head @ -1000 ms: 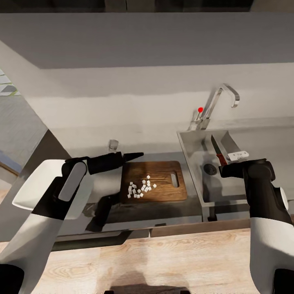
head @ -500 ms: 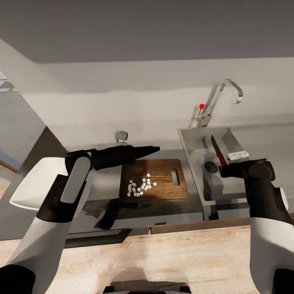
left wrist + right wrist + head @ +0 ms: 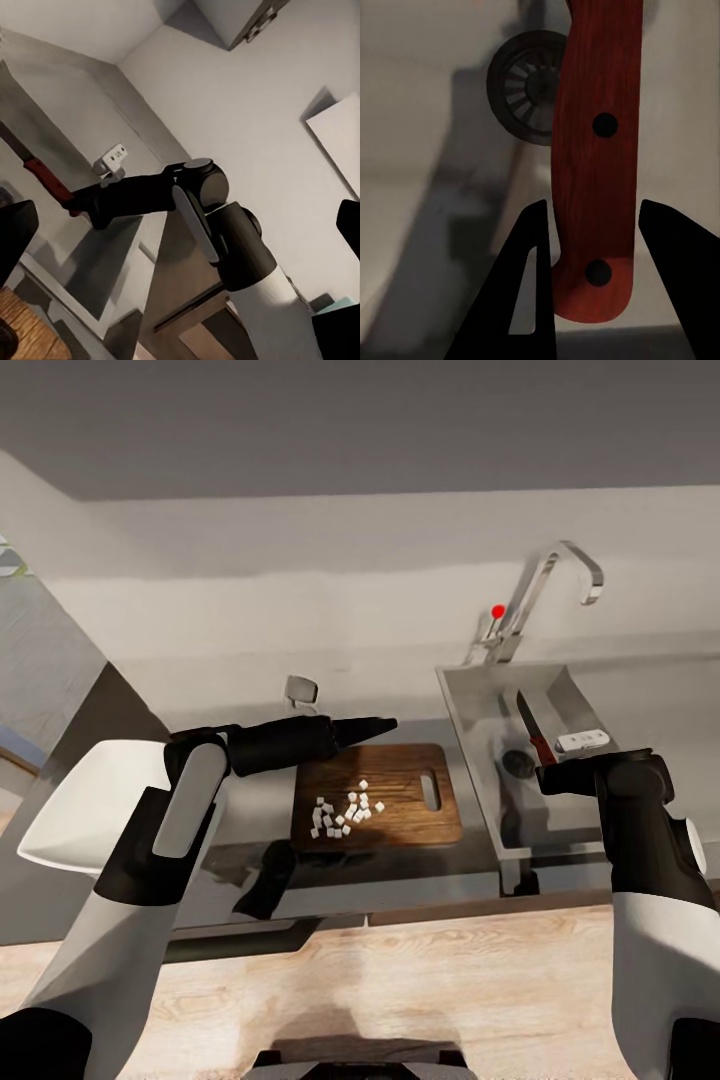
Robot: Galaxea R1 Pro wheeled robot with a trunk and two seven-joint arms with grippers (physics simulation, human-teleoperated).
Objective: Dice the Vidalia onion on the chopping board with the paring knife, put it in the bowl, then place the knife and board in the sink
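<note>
The dark wooden chopping board (image 3: 405,800) lies on the grey countertop (image 3: 250,830), carrying a cluster of tiny white onion dice (image 3: 345,812). My left gripper (image 3: 380,727) hovers over the board's far left corner; its fingers (image 3: 15,232) stand wide apart, open and empty. The white bowl (image 3: 80,810) sits left of the board, partly behind my left arm. Over the steel sink (image 3: 480,700), my right gripper (image 3: 548,762) is shut on the paring knife (image 3: 530,725) by its red handle (image 3: 596,150), above the drain (image 3: 521,86).
The curved chrome tap (image 3: 545,585) with a red knob (image 3: 497,611) rises behind the sink. A small grey camera is mounted on my left gripper. A wall meets the counter's left end. Wooden floor (image 3: 400,980) lies in front.
The head camera has shifted a little. My left gripper has reached further right over the board's back edge. The right gripper holds still with the knife over the sink.
</note>
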